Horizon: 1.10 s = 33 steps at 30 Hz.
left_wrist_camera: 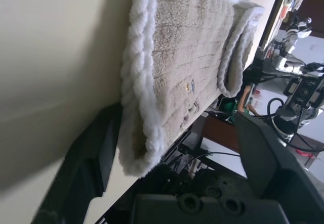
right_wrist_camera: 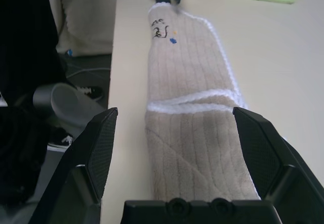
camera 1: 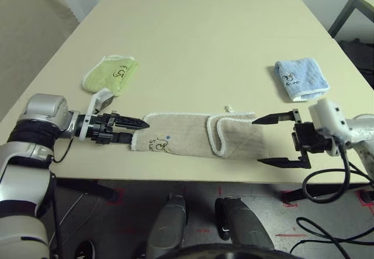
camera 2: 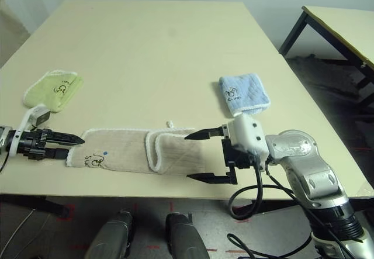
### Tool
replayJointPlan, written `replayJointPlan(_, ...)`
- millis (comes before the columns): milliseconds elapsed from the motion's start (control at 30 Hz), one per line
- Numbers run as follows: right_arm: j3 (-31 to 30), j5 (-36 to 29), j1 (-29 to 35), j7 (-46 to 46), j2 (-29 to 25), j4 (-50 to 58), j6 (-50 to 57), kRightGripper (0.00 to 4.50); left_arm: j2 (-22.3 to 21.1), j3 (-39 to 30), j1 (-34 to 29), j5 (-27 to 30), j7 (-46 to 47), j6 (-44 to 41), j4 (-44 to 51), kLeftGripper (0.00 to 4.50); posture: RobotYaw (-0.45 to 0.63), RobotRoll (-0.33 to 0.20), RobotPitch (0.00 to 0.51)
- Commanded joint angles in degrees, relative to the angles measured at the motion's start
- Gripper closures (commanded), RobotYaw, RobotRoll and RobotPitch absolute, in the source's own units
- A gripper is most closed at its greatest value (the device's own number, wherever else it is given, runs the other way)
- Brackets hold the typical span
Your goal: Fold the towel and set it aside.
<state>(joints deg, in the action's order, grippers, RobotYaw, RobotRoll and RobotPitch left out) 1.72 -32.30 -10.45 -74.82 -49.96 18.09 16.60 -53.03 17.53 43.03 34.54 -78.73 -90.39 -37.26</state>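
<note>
The beige towel [camera 1: 187,133] lies as a long strip along the table's front edge, its right end folded back over itself. A small white loop [camera 1: 229,107] sticks out at its far side, and a dark logo [camera 1: 159,145] sits near its left end. My left gripper [camera 1: 137,129] is at the towel's left end. In the left wrist view its fingers [left_wrist_camera: 96,153] stand apart with the towel's white-edged end [left_wrist_camera: 147,133] between them. My right gripper [camera 1: 279,140] is open wide, straddling the folded right end [right_wrist_camera: 197,148] without touching it.
A folded light green towel [camera 1: 114,72] lies behind my left arm and a folded light blue towel [camera 1: 301,78] behind my right gripper. The far half of the table [camera 1: 204,31] is bare. A second table [camera 2: 345,25] stands off to the right.
</note>
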Motion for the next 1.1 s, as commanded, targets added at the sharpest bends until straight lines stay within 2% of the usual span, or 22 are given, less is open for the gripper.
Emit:
replayJointPlan(33,0.6,-0.3,0.6,0.7,-0.6,1.7,1.0,0.0,0.4,3.6,-1.9,-0.3,-0.2,1.6,0.8,1.24,-0.03,0.0,0.159)
replayJointPlan(333,0.4,0.2,0.8,1.6,-0.7,2.3,1.6,0.0,-0.5,5.2,-1.3,-1.5,-3.4,5.9,-1.7,4.48,-0.03,0.0,0.157)
replayJointPlan(567,0.2,0.2,0.9,1.4,-0.7,2.0,1.5,0.0,-4.9,6.0,-1.6,-3.4,-7.1,8.8,-3.5,4.48,-0.02,0.0,0.156)
replayJointPlan(667,-0.3,0.5,0.7,1.1,-0.6,1.3,1.4,0.0,-12.0,7.8,-3.9,-5.8,-10.5,11.9,-3.5,4.48,-0.01,0.0,0.159)
replayJointPlan(800,-0.9,0.9,0.5,1.0,-0.4,0.8,1.2,0.0,-14.9,9.0,-4.4,-7.6,-13.3,13.9,-4.0,4.48,0.0,0.0,0.161)
replayJointPlan(933,-1.8,1.3,-0.1,1.1,0.1,0.2,1.4,0.0,-17.4,7.6,-3.9,-4.0,-13.8,11.2,4.8,4.48,0.01,0.0,0.158)
replayJointPlan(1000,-1.9,1.4,0.0,1.1,0.3,-0.1,1.2,0.0,-18.2,6.2,-3.3,0.0,-13.8,7.4,12.7,4.48,0.01,0.0,0.156)
replayJointPlan(1100,-1.9,1.5,0.0,1.0,0.5,-0.4,1.0,0.0,-17.4,3.4,-2.0,4.6,-13.1,2.8,20.9,4.48,0.01,0.0,0.154)
